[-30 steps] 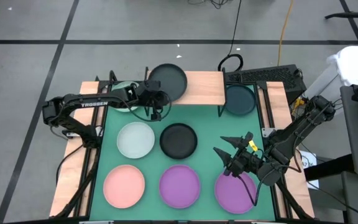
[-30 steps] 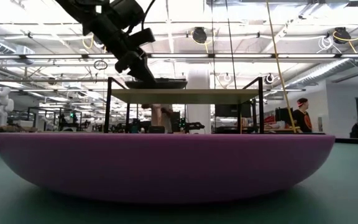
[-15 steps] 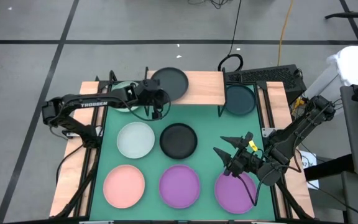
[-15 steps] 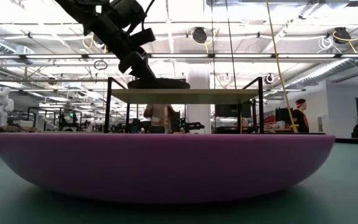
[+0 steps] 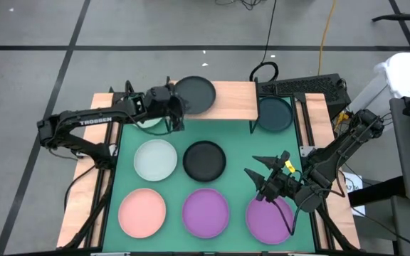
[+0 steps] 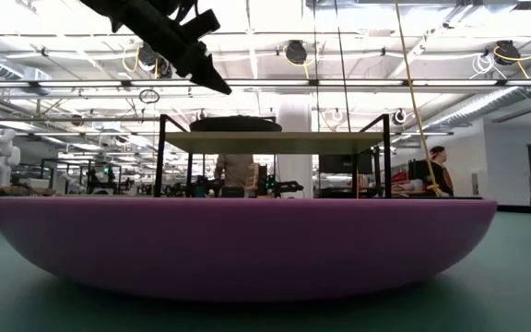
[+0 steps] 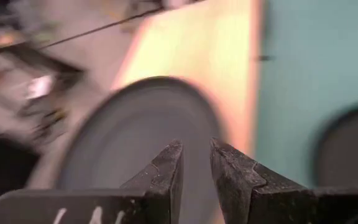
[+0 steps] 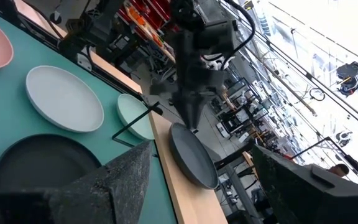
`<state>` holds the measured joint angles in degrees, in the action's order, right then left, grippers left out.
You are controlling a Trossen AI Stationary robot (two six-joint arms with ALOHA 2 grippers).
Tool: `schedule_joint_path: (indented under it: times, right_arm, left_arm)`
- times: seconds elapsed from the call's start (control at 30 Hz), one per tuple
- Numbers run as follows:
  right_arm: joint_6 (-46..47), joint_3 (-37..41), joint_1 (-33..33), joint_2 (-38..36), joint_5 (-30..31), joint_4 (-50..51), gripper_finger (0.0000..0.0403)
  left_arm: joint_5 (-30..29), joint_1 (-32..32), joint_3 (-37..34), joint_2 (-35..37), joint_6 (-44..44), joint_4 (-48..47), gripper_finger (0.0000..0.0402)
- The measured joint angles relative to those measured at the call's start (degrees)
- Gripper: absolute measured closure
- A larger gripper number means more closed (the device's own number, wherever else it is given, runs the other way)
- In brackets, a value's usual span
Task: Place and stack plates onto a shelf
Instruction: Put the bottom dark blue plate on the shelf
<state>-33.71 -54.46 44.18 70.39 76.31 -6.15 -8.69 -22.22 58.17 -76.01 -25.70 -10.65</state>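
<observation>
— While the left tool [image 5: 179, 114] hangs just over the near left edge of the shelf [image 5: 233, 99], how do its fingers [image 7: 166, 171] stand?

— Narrow, with a small gap between them and nothing in it. Just beyond the tips a dark plate [image 5: 193, 94] lies flat on the left part of the shelf; in the low view it sits on the board with the tool above it and apart from it.

— And around that?

— A mint green plate [image 5: 146, 121] lies beside the shelf's left end, mostly hidden under the left arm. On the green table [image 5: 240, 160], nearer the front, a pale plate [image 5: 155, 159] and a black plate [image 5: 204, 160] lie side by side. In the front row lie a pink plate [image 5: 142, 212], a purple plate [image 5: 206, 212] and a second purple plate [image 5: 270, 219].

— Where is the right tool [image 5: 255, 177]?

— Above the table at the right, over the far edge of the second purple plate, its fingers spread wide and holding nothing. A dark teal plate [image 5: 273, 114] lies at the right end of the shelf; I cannot tell whether it rests on the board or beside it.
</observation>
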Motion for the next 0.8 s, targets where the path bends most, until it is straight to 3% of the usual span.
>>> schedule_joint_path:
  times: [0.1,0.37,0.8]
  right_arm:
    - [0.02,0.0,-0.02,0.0,-0.02,-0.02,0.0145]
    - [0.02,0.0,-0.24,0.0,0.0,-0.46,0.0145]
    - [-0.09,0.0,-0.24,0.0,-0.04,-0.46,0.0145]
  left_arm:
    - [-5.06,-1.53,0.03,-1.22,0.19,3.07,0.0315]
    - [-1.74,-3.67,0.02,-6.07,0.0,1.44,0.0316]
    - [0.64,-3.41,0.04,-5.82,-0.7,-1.67,0.0316]
